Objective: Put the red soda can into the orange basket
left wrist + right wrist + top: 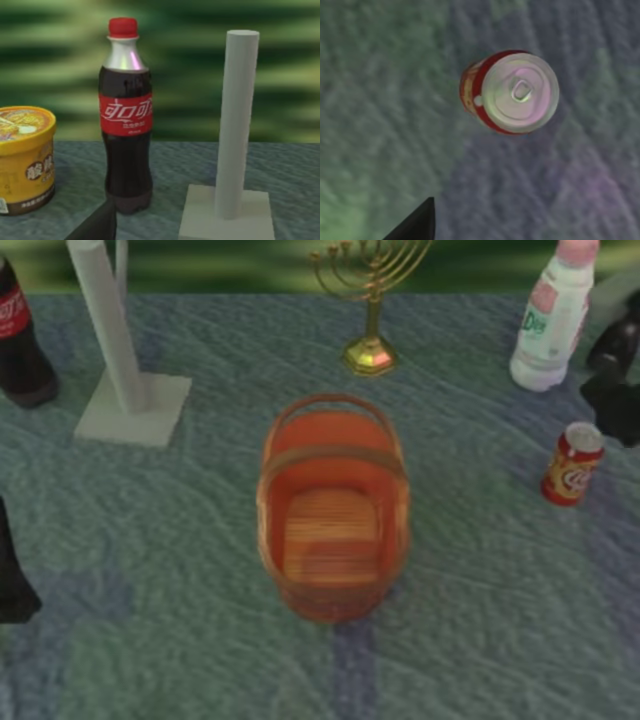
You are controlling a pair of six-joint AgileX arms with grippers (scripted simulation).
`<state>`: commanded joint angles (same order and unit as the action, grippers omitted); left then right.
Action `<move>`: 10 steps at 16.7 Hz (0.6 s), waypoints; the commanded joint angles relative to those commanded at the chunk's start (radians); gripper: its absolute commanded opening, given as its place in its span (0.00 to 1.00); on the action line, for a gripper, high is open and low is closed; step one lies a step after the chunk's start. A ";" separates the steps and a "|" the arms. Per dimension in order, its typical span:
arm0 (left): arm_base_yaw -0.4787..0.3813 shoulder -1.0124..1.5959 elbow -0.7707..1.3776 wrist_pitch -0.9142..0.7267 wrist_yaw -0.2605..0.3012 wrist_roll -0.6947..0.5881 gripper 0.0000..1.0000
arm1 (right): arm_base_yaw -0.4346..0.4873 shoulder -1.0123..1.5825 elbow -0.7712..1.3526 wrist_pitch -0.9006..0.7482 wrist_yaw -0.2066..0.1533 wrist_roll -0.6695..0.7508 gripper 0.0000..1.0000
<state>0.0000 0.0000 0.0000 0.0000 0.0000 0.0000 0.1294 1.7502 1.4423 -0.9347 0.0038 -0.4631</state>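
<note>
The red soda can [572, 463] stands upright on the right side of the table, silver top up. In the right wrist view the red soda can [512, 92] shows from above, apart from my one visible dark finger [420, 226]. My right gripper [612, 380] hovers just behind and to the right of the can, open and holding nothing. The orange basket [333, 455] with its hoop handle sits in the middle of the table, nothing on its slatted bottom. My left gripper [12, 585] stays parked at the left edge, open.
A cola bottle [20, 335] and a white post on a square base [130, 390] stand at the back left. A brass candelabra [371, 340] is behind the basket and a white bottle [552, 325] is behind the can. A yellow tub [22, 155] stands beside the cola bottle.
</note>
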 joint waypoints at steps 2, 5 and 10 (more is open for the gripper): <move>0.000 0.000 0.000 0.000 0.000 0.000 1.00 | 0.012 0.168 0.143 -0.083 0.000 -0.042 1.00; 0.000 0.000 0.000 0.000 0.000 0.000 1.00 | 0.026 0.359 0.300 -0.181 0.000 -0.091 1.00; 0.000 0.000 0.000 0.000 0.000 0.000 1.00 | 0.034 0.471 0.388 -0.244 0.000 -0.121 1.00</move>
<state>0.0000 0.0000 0.0000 0.0000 0.0000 0.0000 0.1633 2.2210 1.8304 -1.1783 0.0037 -0.5843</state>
